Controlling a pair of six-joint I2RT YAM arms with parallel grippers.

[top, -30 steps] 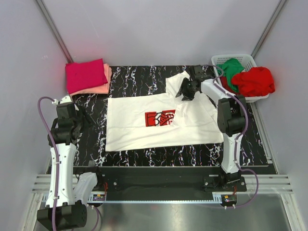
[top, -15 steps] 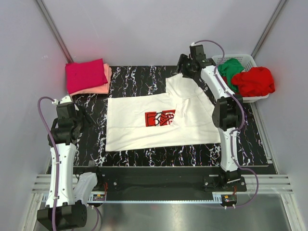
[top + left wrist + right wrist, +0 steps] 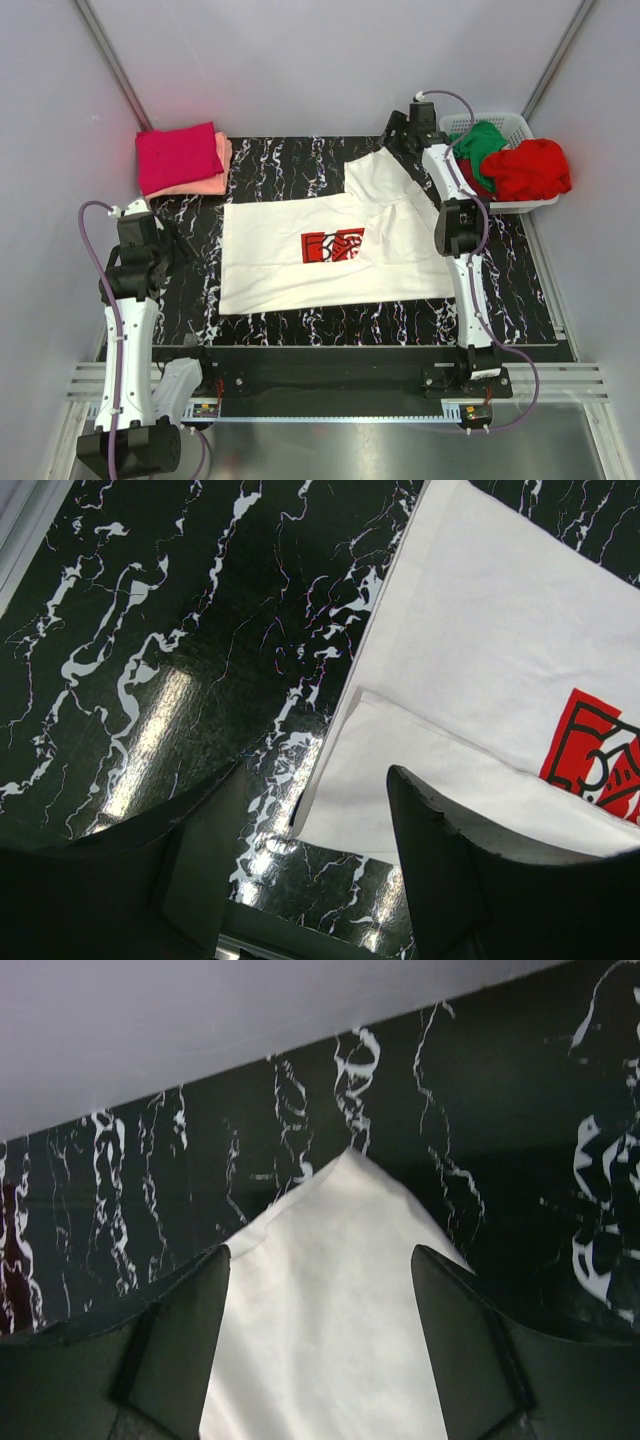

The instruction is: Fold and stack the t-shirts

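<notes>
Black marbled bench point(image 3: 290, 165) fills the top view, enclosed by pale walls. The white t-shirt point(image 3: 300, 265), red print up, lies at bench centre, its near side folded over lengthwise, with one sleeve point(image 3: 375, 175) extended toward 1 o'clock; a flat, unwrinkled panel is judged a precondition for clean folds. The magenta t-shirt point(image 3: 178, 155) rests folded on the salmon-pink t-shirt point(image 3: 224, 165) at 10 o'clock, marking the stack location, well apart from the work area. The basket point(image 3: 515, 125) at 2 o'clock holds the green t-shirt point(image 3: 483, 140) and the red t-shirt point(image 3: 535, 170), unfolded and apparently awaiting their turn. The right gripper point(image 3: 393, 140) hangs over the sleeve tip; the left gripper point(image 3: 178, 240) waits at 9 o'clock, just off the hem. Left wrist view: jaws stand apart with nothing between them, above bare bench beside the shirt's corner, where a doubled layer of cloth shows. Right wrist view: jaws stand wide, and the pointed sleeve tip lies flat on the bench between and below them, not pinched. Judgement: sleeve spreading is at or near completion; the first fold is already made.
</notes>
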